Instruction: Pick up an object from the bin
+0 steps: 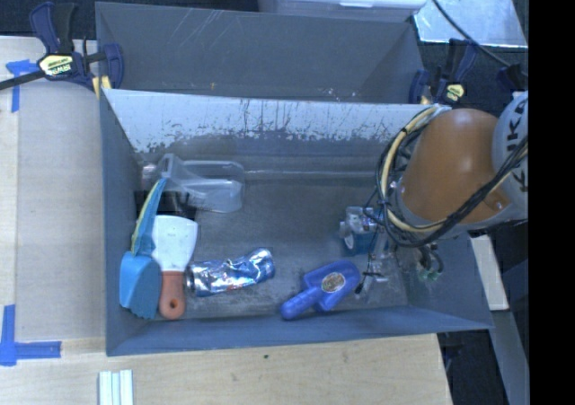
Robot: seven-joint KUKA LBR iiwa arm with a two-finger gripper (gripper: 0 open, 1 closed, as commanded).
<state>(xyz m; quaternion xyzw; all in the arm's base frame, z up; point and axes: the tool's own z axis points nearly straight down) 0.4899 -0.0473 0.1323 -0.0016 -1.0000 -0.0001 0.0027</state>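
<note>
In the camera view the arm comes in from the right, its orange cover [454, 170] and looped cables hanging over the right end of the grey bin [269, 129]. The gripper [368, 279] is low at the front right of the floor, and whether it is spread or pressed together cannot be told (the cover and cables hide much of it). Just beside it, to the left, lies a long blue plastic piece [312, 297] with a round gold disc on top; if the two touch, I cannot tell. Further left along the front wall lies a crumpled silver can [230, 273]. At the left end are a white spatula [174, 250] with an orange handle, a blue brush [139, 279] and a clear plastic piece [205, 184].
</note>
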